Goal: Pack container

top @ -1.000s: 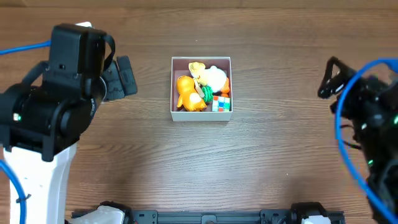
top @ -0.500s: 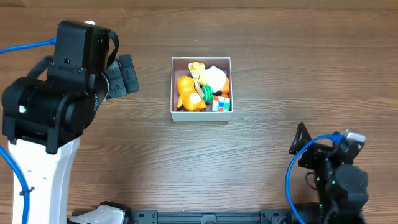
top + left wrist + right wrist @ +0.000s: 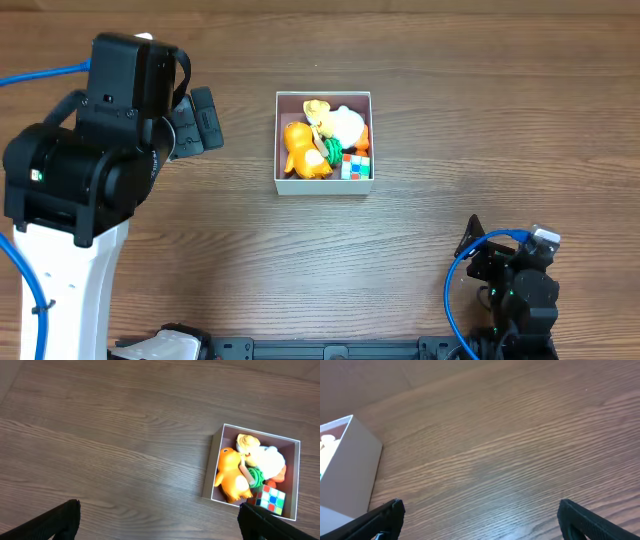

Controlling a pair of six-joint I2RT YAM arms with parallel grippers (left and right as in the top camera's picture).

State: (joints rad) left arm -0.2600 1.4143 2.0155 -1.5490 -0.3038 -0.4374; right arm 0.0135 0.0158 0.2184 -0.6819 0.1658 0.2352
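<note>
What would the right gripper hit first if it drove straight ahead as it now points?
The right gripper would probably meet only the wooden tabletop; the white square cardboard box sits left of that line, though depth is unclear.

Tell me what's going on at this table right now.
Two robot arms are on either side of the shallow square white cardboard box at the table's middle. It holds an orange animal toy, a white rounded toy and a multicoloured puzzle cube. Neither arm is handling anything: the left arm's fingers are spread open and empty to the box's left, and the right arm's fingers are open and empty near the table's front right, apart from the box.
</note>
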